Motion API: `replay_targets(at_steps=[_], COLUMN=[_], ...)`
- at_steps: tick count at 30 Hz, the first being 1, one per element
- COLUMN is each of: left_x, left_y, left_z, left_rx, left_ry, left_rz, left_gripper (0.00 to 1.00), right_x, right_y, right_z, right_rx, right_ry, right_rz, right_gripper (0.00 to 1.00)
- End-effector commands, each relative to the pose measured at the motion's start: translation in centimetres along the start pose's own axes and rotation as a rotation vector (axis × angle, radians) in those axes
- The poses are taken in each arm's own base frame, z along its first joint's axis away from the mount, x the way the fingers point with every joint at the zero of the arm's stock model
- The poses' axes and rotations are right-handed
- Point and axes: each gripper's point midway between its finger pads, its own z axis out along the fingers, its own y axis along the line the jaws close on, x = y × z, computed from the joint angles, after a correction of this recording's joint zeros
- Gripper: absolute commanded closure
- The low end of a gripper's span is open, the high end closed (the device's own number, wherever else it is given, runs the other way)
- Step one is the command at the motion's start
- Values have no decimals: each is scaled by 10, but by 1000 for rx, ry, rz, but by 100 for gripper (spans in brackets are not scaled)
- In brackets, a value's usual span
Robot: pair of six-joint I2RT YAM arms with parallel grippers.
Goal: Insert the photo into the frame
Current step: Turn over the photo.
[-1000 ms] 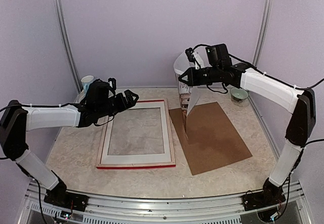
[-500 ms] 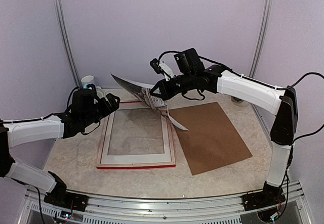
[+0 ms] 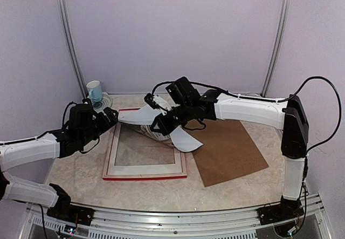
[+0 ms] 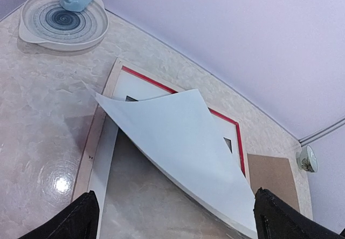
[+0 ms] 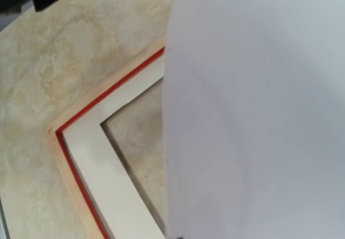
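Note:
The frame (image 3: 144, 177) lies flat at centre-left, its red edge (image 4: 153, 79) and pale wood corner (image 5: 63, 158) showing, with a white mat (image 3: 113, 155) inside it. The photo (image 3: 137, 115) hangs bent over the frame's far right part with its white back (image 4: 183, 136) up; its printed side is mostly hidden. My right gripper (image 3: 160, 124) is shut on the photo's edge. In the right wrist view the sheet (image 5: 253, 115) covers the fingers. My left gripper (image 3: 110, 115) stands open by the frame's far-left corner, its fingertips (image 4: 86, 217) apart and empty.
A brown backing board (image 3: 229, 147) lies to the right of the frame, partly under the right arm. A light blue cup (image 3: 95, 91) on a patterned plate (image 4: 38, 31) stands at the back left. A small bowl (image 4: 306, 158) sits at the far right.
My right arm has swung left and down, bringing the photo from upright above the brown board to low over the frame. The left arm has drawn back to the left, still open.

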Motion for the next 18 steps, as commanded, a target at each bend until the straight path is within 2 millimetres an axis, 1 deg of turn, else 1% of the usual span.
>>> replay_targets(at_steps=[1, 8, 14, 17, 18], left_x=[0, 0, -2, -1, -1], left_y=[10, 16, 17, 18, 18], left_z=[-1, -3, -3, -3, -2], left_rx=[-32, -46, -55, -59, -61], left_ry=[-7, -22, -30, -31, -30], left_rz=[-16, -27, -26, -27, -27], left_gripper=[1, 1, 1, 1, 1], right_x=[12, 38, 50, 58, 60], right_y=[15, 34, 53, 63, 66], right_z=[11, 26, 26, 24, 24], right_rx=[-13, -61, -140, -201, -220], right_ry=[22, 79, 114, 134, 139], right_rz=[-23, -38, -70, -82, -88], right_gripper=[95, 89, 79, 64, 56])
